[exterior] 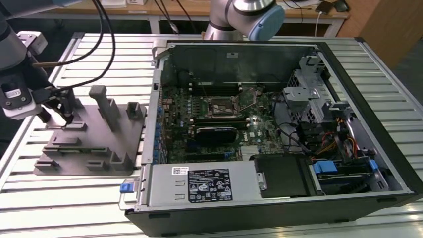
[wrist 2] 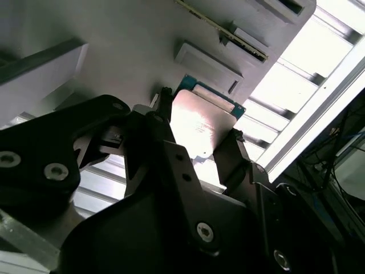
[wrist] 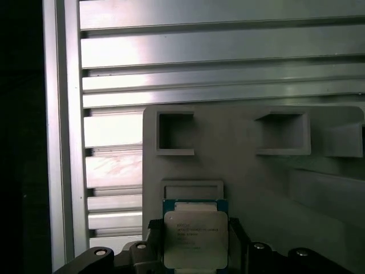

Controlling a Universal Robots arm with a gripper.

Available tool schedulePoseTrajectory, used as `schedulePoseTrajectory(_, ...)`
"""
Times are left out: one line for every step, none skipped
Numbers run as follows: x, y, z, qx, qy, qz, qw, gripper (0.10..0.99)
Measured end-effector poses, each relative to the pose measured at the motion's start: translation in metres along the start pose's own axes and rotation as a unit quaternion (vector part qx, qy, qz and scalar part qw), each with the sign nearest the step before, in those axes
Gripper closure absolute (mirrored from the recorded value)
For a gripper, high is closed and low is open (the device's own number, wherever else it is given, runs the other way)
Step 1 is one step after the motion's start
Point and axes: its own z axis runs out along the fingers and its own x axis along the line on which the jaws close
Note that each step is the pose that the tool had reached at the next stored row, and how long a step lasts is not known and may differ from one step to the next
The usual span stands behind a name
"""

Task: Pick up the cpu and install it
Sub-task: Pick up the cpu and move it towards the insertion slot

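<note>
Silver-topped cpu (wrist: pixel 195 240) gripped at two opposite edges by the fingers (wrist 2: pixel 231 154), at the grey fixture block (exterior: pixel 99 144) | gripper (exterior: pixel 56 121) at 9 o'clock of the open computer case (exterior: pixel 264 215) on the slatted counter (exterior: pixel 99 54) | pickup begun (lifted clear or not, cannot tell) | socket (exterior: pixel 221 105) mid-case looks unfilled, install not done

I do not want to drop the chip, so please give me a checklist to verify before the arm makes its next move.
1. Chip between the jaws of the gripper: ok, one jaw against each side in both wrist views.
2. Metal face of the chip showing: ok.
3. Chip lifted free of the grey holder: cannot tell.
4. Computer case open: ok.
5. Socket uncovered: cannot tell.
</note>
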Motion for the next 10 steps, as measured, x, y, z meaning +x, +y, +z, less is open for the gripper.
schedulePoseTrajectory(0.0,0.0001,-0.0017,0.0,-0.0001,0.0,1.0,0.545)
schedulePoseTrajectory(0.0,0.0002,-0.0038,0.0,-0.0001,0.0,1.0,0.545)
schedulePoseTrajectory(-0.0001,0.0003,-0.0057,0.0,-0.0001,0.0,1.0,0.545)
schedulePoseTrajectory(-0.0001,0.0004,-0.0076,0.0,-0.0002,0.0,1.0,0.545)
schedulePoseTrajectory(-0.0001,0.0005,-0.0095,0.0,-0.0003,0.0,1.0,0.545)
schedulePoseTrajectory(-0.0001,0.0006,-0.0113,0.0,-0.0004,0.0,1.0,0.545)
schedulePoseTrajectory(-0.0001,0.0007,-0.0131,-0.0001,-0.0005,0.0,1.0,0.545)
schedulePoseTrajectory(-0.0001,0.0008,-0.015,-0.0001,-0.0005,0.0,1.0,0.545)
schedulePoseTrajectory(-0.0002,0.0009,-0.017,-0.0001,-0.0006,0.0,1.0,0.545)
schedulePoseTrajectory(-0.0002,0.0011,-0.0192,0.0,-0.0007,0.0,1.0,0.545)
